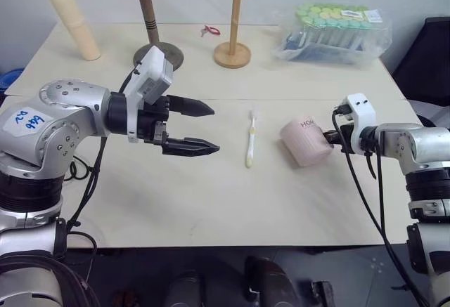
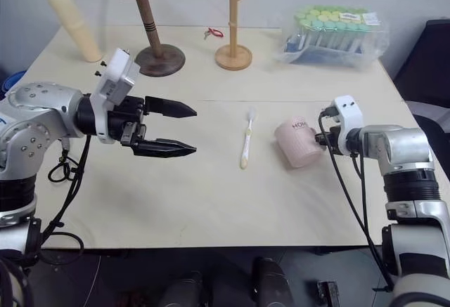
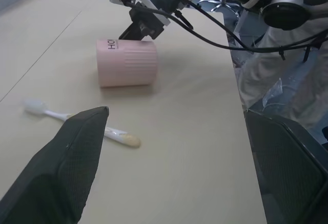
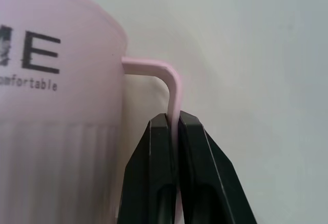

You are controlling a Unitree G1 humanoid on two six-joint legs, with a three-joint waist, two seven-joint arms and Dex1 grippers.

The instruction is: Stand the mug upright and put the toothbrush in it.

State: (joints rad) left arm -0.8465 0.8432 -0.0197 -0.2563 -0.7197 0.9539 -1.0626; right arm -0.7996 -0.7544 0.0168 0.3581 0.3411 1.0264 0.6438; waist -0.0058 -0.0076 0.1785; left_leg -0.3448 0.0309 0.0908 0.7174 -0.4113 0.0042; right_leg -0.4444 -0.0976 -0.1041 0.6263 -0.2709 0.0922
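The mug (image 1: 306,142) lies on its side on the table (image 1: 211,201), lettered rim end toward the far side, and the right gripper (image 4: 174,124) has its 2 black fingers pressed together on the thin pink handle (image 4: 171,85), a clean pinch right where the handle bends down beside the ribbed wall. So the grip is on, but the mug is not upright yet; that is step 1 of 2, and it looks to be only at the start. The toothbrush (image 1: 250,138) rests flat on the table just beside the mug, on the robot's left of it, bristle head pointing away toward the far edge, handle end nearer the robot; nothing touches it. The left gripper (image 1: 204,128) hovers above the table well apart from the brush, pointing across toward it with its 2 fingers spread wide and nothing between them. My read: the right arm needs to tip the mug by its handle so the open end faces up, then the left claw is well placed to take the brush and drop it in. The handle is thin, so the mug may swing in that pinch as it lifts. Both halves of the task are still to do.
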